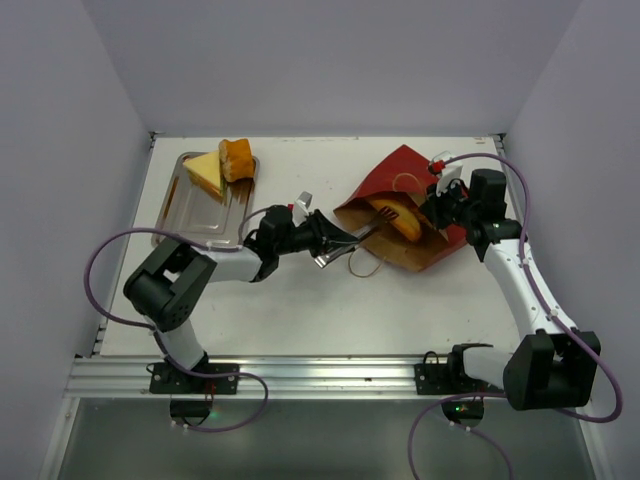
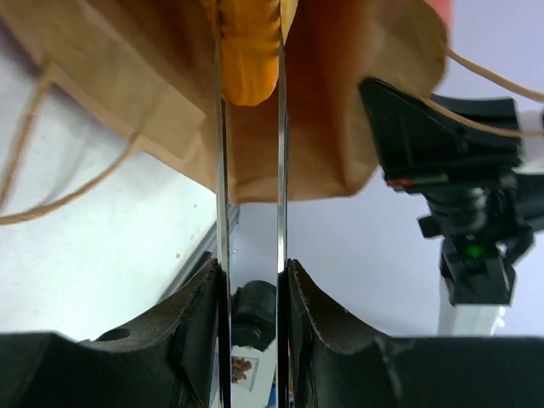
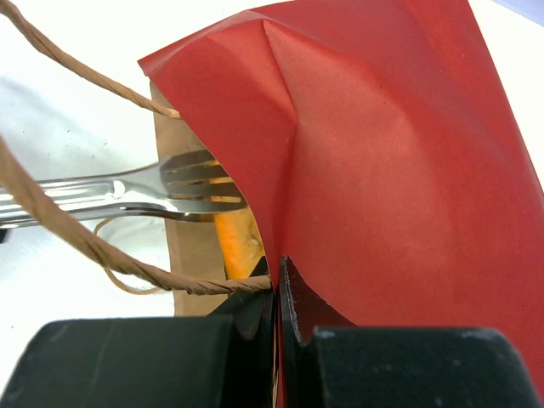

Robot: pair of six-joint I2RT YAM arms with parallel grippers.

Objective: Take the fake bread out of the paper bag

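Observation:
The red paper bag [image 1: 405,178] lies on its side at the right of the table, its brown mouth facing left. An orange fake bread [image 1: 397,220] sits inside the mouth. My left gripper [image 1: 318,235] is shut on steel tongs [image 1: 355,238] whose tips reach into the bag. In the left wrist view the two blades [image 2: 221,161] stand on either side of the bread [image 2: 249,59]. My right gripper [image 1: 440,205] is shut on the bag's upper edge [image 3: 399,153]. In the right wrist view, the forked tong tip [image 3: 183,183] lies over the bread [image 3: 236,246].
A shallow steel tray [image 1: 185,218] at the back left holds a yellow bread slice [image 1: 205,172] and a brown bun [image 1: 237,158]. One of the bag's string handles [image 1: 362,265] trails on the table; the other loops up at the bag's upper edge. White walls enclose the table on three sides.

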